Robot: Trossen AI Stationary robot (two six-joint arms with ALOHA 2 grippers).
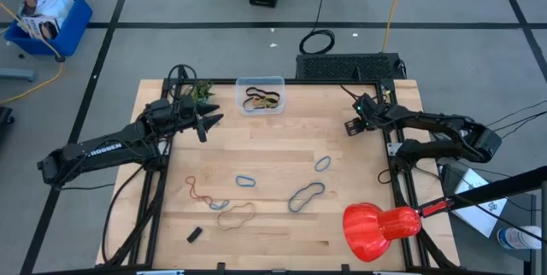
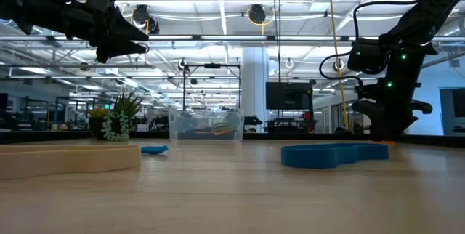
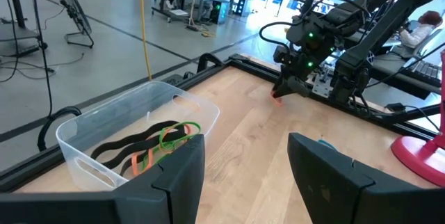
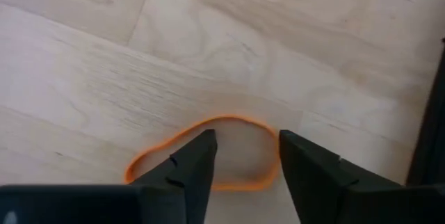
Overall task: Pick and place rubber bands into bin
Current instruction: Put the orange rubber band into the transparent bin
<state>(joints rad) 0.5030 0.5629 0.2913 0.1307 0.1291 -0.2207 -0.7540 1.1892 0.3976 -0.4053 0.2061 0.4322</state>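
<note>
An orange rubber band (image 4: 208, 128) lies flat on the wood near the table's right edge. My right gripper (image 4: 247, 140) points down over it, open, with one finger on each side of the loop's far end (image 4: 240, 120). In the high view this gripper (image 1: 353, 126) is at the right rail. The clear bin (image 1: 261, 79) stands at the table's far edge and holds black, orange and green bands (image 3: 149, 144). My left gripper (image 1: 209, 123) hovers open and level just left of the bin, holding nothing. Several more bands (image 1: 306, 196) lie loose on the table's middle. My right gripper comes at the orange band from above, its fingers (image 4: 198, 158) astride the loop, and the band runs out of sight behind one fingertip. I cannot tell whether the fingers touch the band. The band lies flat on the table.
A small plant (image 1: 201, 94) stands left of the bin. A red lamp-like object (image 1: 376, 228) sits at the near right corner, and a small black block (image 1: 194, 234) lies at the near left. Blue bands (image 1: 323, 163) and a tan one (image 1: 235, 216) lie between the arms.
</note>
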